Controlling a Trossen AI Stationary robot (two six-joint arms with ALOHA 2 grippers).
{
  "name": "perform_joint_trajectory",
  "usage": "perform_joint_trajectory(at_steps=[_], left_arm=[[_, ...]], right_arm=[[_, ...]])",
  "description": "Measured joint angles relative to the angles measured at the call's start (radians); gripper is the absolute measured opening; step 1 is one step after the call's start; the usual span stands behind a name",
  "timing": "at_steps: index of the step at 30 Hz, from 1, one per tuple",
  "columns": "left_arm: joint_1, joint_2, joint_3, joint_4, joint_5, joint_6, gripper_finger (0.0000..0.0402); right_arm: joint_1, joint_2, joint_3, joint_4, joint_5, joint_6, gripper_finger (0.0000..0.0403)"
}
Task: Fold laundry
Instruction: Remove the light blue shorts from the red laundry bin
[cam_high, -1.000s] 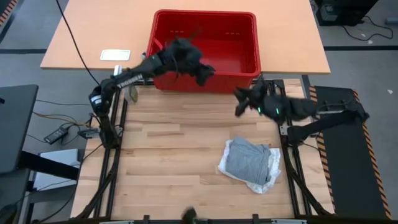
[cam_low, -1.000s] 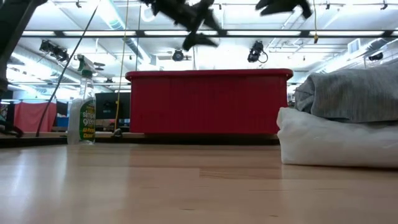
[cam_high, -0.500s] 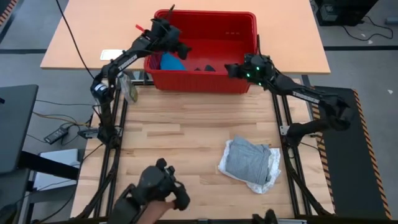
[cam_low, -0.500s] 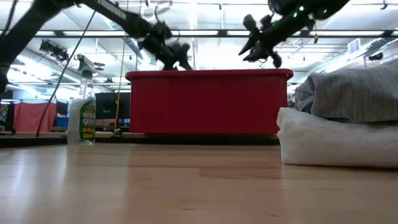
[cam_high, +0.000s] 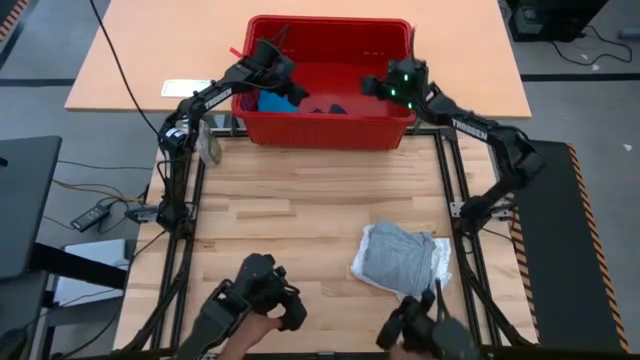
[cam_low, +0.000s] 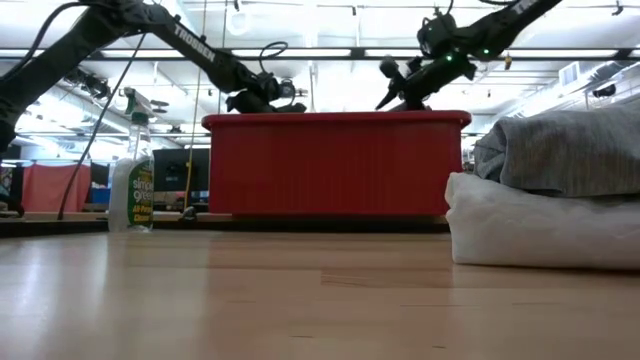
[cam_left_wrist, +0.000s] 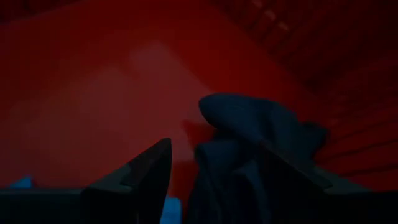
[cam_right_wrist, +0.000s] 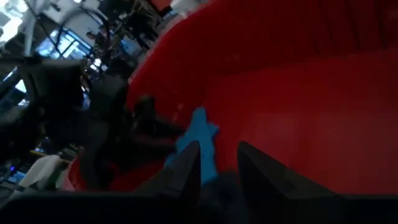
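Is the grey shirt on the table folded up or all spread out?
Folded. The grey garment sits as a neat stack on the white one.

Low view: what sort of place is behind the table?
Probably a robotics lab or open workshop: rows of ceiling strip lights, desks with monitors behind the red basket, and a spray bottle on the bench.

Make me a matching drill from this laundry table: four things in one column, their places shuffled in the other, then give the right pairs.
Things:
1. folded grey garment
2. bright blue garment
3. dark navy garment
4. green-labelled spray bottle

Places:
A. in the red plastic basket, by the left pincer
B. outside the basket, at its left end
C. on the white lacy garment, on the wooden table
D. in the basket, near its middle

Pairs: 1-C, 2-A, 3-D, 4-B
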Motion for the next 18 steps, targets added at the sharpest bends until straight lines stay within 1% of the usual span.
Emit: perform_joint_trajectory(at_steps=[4,7,11,15,18], left_arm=[[-0.006,0.000,0.000,-0.007,0.004,0.003,0.0235],[-0.017,0.000,0.000,-0.021,0.031,0.010,0.0235],[-0.043,-0.006,0.000,-0.037,0.034,0.020,0.0235],[-0.058,-0.046,0.000,-0.022,0.043,0.026,0.0235],[-0.057,-0.074,0.002,0.015,0.043,0.024,0.0235]], right_arm=[[-0.053,0.104,0.151,-0.055,-0.045,-0.109,0.0112],[-0.078,0.188,0.258,-0.096,-0.064,-0.191,0.0112],[-0.106,0.284,0.388,-0.150,-0.116,-0.253,0.0112],[-0.117,0.360,0.469,-0.250,-0.145,-0.305,0.0112],[-0.116,0.383,0.483,-0.322,-0.174,-0.346,0.0112]])
